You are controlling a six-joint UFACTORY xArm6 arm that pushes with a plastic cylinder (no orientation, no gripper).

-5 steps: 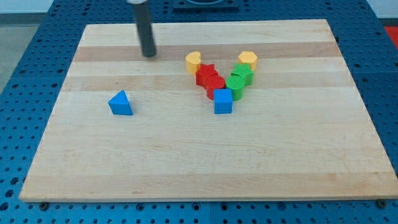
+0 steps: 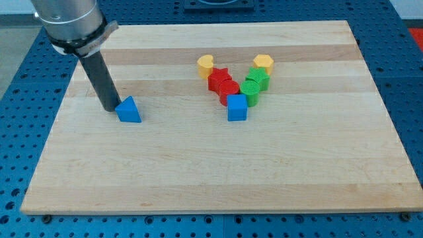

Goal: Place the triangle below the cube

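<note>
A blue triangle (image 2: 129,110) lies on the wooden board (image 2: 218,165) at the view's left. A blue cube (image 2: 237,108) sits near the middle, at the lower point of a V-shaped cluster of blocks. My tip (image 2: 108,107) rests on the board just to the left of the blue triangle, touching it or nearly so. The dark rod rises from it toward the view's upper left. The triangle is far to the left of the cube, at about the same height in the view.
Above the cube, two red blocks (image 2: 223,84) and two green blocks (image 2: 254,84) form the arms of the V. A yellow block (image 2: 205,65) and a second yellow block (image 2: 263,64) cap them.
My tip has moved from the board's upper part down and left to the blue triangle's left side. The triangle and other blocks have barely moved, if at all.
</note>
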